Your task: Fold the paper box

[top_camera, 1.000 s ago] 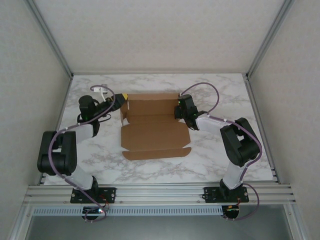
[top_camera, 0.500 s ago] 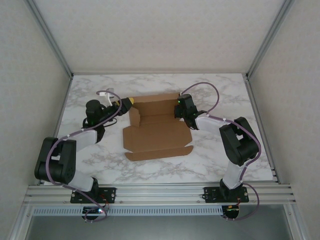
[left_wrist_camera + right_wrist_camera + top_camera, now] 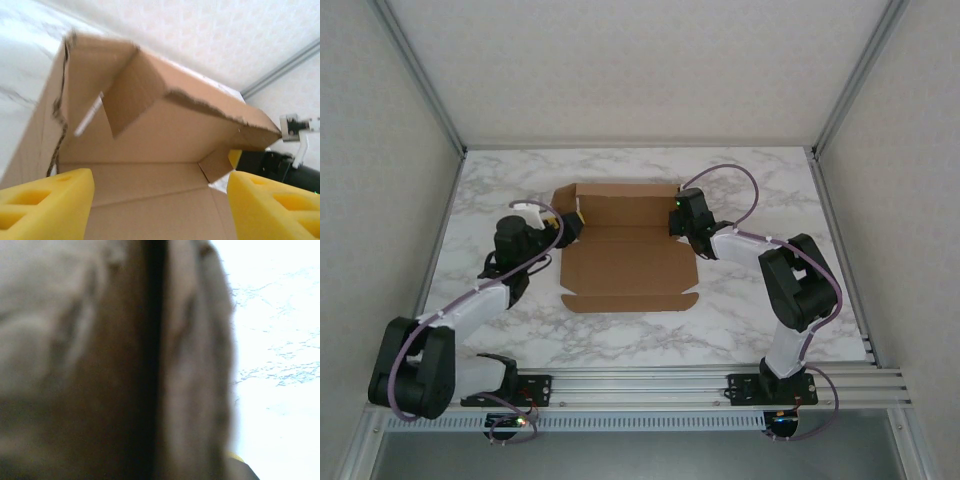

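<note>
Left hand [image 3: 574, 218] now nearer plain brown paper box [image 3: 625, 270], fingers [image 3: 45, 200] apart.

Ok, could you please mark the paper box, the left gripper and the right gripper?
paper box [image 3: 625, 268]: top view, middle of its floor panel.
left gripper [image 3: 160, 202]: left wrist view, midway between the yellow jaws.
right gripper [image 3: 677, 224]: top view, tip at the box's right wall.
</note>
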